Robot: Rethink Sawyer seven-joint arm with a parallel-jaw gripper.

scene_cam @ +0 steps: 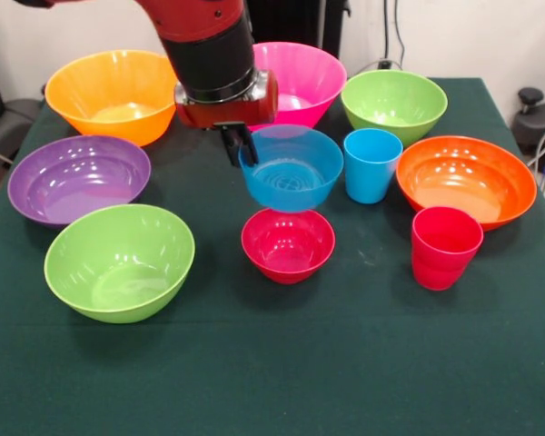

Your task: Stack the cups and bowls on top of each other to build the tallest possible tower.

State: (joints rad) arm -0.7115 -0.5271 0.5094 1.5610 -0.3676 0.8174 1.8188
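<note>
1. The blue bowl (292, 169) hangs just behind the small red bowl (288, 244), around the middle of the tabletop (272, 381); it is lifted off the cloth.
2. We see the hand (239, 143) at the blue bowl's rim, on the side toward the purple bowl, with a dark finger (237, 145) against that rim; it appears to pinch the rim, and we read it as gripping the blue bowl.
3. The light blue cup (371, 164) stands upright just beside the blue bowl, between it and the orange bowl (466, 179).
4. The red-pink cup (445, 246) stands upright in front of the orange bowl, toward the tabletop's near edge.
5. We count large bowls around the far edge: the yellow-orange bowl (114, 94), the pink bowl (302, 80) partly behind the arm, and a lime green bowl (393, 105).
6. The purple bowl (78, 178) lies by the side edge under the yellow-orange one, with a second lime green bowl (119, 261) just in front of it.
7. All bowls we see are mouth-up, and none is nested in another.
</note>
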